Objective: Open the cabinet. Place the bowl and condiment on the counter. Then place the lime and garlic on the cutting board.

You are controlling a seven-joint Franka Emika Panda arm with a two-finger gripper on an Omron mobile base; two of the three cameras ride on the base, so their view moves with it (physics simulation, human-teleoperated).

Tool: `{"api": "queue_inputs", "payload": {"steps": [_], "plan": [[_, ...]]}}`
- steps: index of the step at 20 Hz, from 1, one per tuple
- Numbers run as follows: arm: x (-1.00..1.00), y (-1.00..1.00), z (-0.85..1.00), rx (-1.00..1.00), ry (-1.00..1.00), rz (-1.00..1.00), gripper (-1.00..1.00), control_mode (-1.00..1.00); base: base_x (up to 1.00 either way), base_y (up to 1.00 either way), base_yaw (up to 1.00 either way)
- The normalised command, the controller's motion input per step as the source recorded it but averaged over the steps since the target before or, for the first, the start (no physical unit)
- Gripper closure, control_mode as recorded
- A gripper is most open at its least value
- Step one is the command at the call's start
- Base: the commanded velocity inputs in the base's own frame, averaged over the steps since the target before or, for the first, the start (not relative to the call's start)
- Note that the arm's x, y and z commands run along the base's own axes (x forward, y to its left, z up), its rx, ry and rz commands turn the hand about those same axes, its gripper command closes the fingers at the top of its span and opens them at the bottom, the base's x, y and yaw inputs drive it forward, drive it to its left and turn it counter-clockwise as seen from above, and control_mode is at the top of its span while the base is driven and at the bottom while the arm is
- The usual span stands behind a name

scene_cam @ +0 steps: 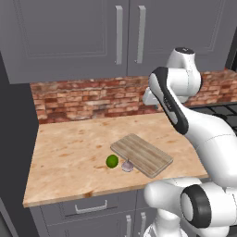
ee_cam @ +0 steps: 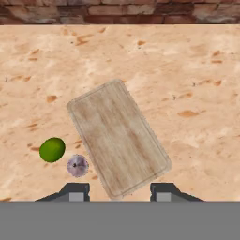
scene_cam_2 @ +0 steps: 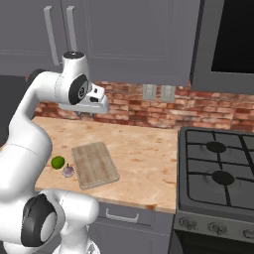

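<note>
While the cabinet (scene_cam: pixel 92 32) stands with both doors shut, nothing it may hold can be checked, and bowl and condiment are not on the counter (scene_cam: pixel 69 157). The gripper (ee_cam: pixel 120 190) hangs high above the cutting board (ee_cam: pixel 117 138), its fingertips parted and holding nothing.

Findings, placed from the cutting board:
- The lime (ee_cam: pixel 52 149) lies on the counter just beside the board's left long edge, nearer its back corner.
- The garlic (ee_cam: pixel 78 165) sits between the lime and that edge, very close to both; whether it touches either cannot be told.
- The board itself is bare and lies skewed to the counter's front.

Risks, as judged:
- The task puts the cabinet first; reaching for the fruit now would break the order.
- The handles (scene_cam: pixel 129 34) stand close together, so a finger may catch the wrong door.
- Lime and garlic crowd each other; a descending finger may knock one, and the round lime could roll off the counter's front.
- The garlic near the board's edge leaves little room for a finger.
</note>
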Motion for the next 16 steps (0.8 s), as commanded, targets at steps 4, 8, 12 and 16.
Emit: {"api": "queue_inputs", "payload": {"steps": [4, 8, 12, 16], "plan": [[-0.03, 0.0, 0.0, 0.0, -0.01, 0.0, -1.0, -1.0, 0.0, 0.0, 0.0], [-0.13, -0.01, 0.0, 0.0, -0.15, -0.03, -1.0, -1.0, 0.0, 0.0, 0.0], [-0.21, 0.0, 0.09, 0.0, -0.24, -0.03, -1.0, -1.0, 0.0, 0.0, 0.0], [-0.21, 0.18, 0.23, 0.0, -0.29, -0.04, -1.0, -1.0, 0.0, 0.0, 0.0]]}}
